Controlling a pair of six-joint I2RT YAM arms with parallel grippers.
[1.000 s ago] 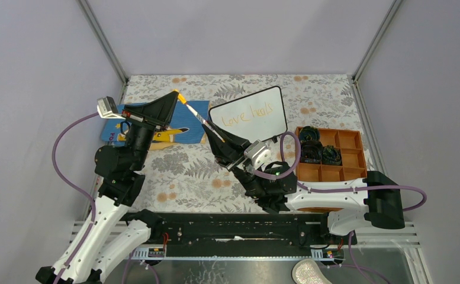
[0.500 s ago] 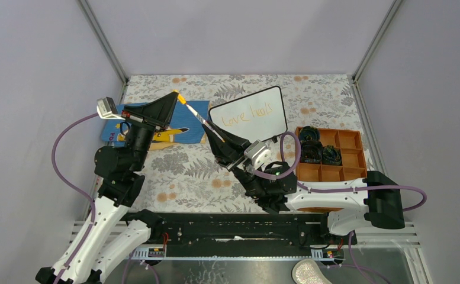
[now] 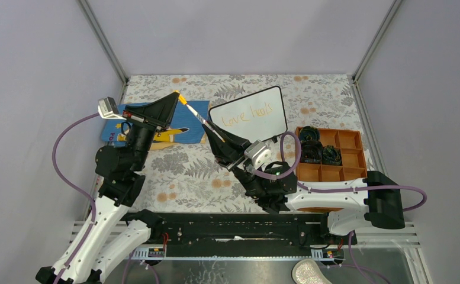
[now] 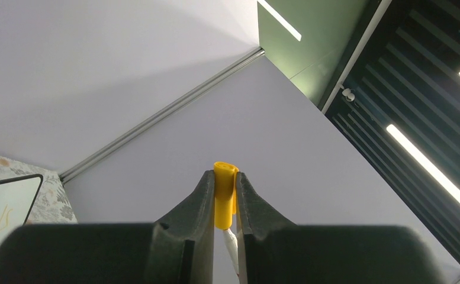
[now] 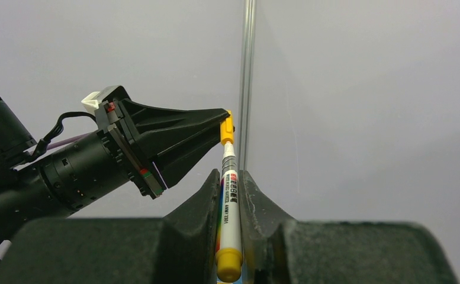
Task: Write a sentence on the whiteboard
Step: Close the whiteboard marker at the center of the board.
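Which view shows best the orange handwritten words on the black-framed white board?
Top view: both orange handwritten words are whole. Left wrist view catches only a few letters at its edge; right wrist view shows none.

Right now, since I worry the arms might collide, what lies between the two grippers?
Only the marker: the left gripper pinches its yellow cap, the right gripper clamps its barrel. Clearest in the right wrist view.

Black-and-white arms [image 3: 100, 216], purple cables [image 3: 55, 152], seemingly matte black fingers [image 4: 186, 234]
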